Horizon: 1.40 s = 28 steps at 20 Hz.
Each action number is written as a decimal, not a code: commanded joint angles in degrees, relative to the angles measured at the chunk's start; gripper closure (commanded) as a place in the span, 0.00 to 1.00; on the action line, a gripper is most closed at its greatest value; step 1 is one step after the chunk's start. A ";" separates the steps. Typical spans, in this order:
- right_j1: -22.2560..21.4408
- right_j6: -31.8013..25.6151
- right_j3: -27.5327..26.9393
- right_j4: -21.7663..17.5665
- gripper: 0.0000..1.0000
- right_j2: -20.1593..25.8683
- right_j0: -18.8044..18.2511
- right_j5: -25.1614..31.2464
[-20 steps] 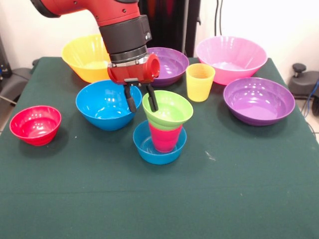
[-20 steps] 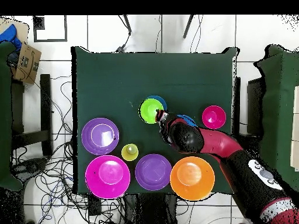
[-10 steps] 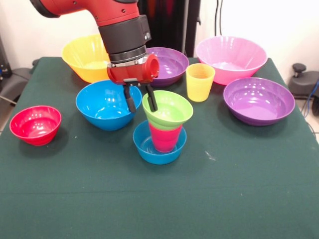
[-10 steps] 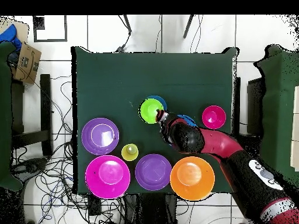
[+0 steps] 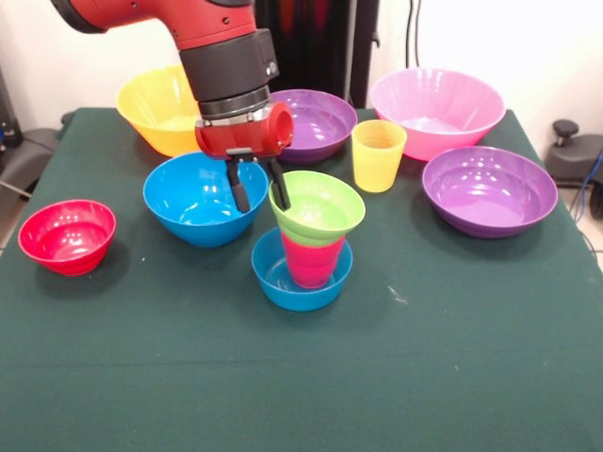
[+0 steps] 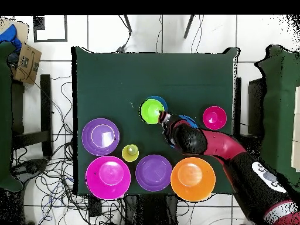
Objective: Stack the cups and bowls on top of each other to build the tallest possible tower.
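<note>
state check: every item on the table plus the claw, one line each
claw: open, empty, beside the lime green bowl's rim
lime green bowl: upright, tilted, on the red cup
red cup: upright in the small blue bowl
small blue bowl: tower base
yellow cup: upright, unstacked
remaining bowls: upright, empty, unstacked

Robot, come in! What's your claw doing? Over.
Claw open, empty, beside lime green bowl. Tower three pieces high. Nothing blocking.

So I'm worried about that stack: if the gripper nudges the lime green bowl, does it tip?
Probably. The lime green bowl sits tilted on the narrower red cup, so it may slide off. Its glossy plastic looks light and slippery. The gripper is at its rim.
</note>
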 commanded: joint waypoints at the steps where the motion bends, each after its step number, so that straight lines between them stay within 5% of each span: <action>1: 1.33 -6.10 -1.41 -4.91 0.00 1.70 -0.47 6.11; 28: 4.54 -5.39 0.17 -3.82 0.00 6.79 -3.04 7.19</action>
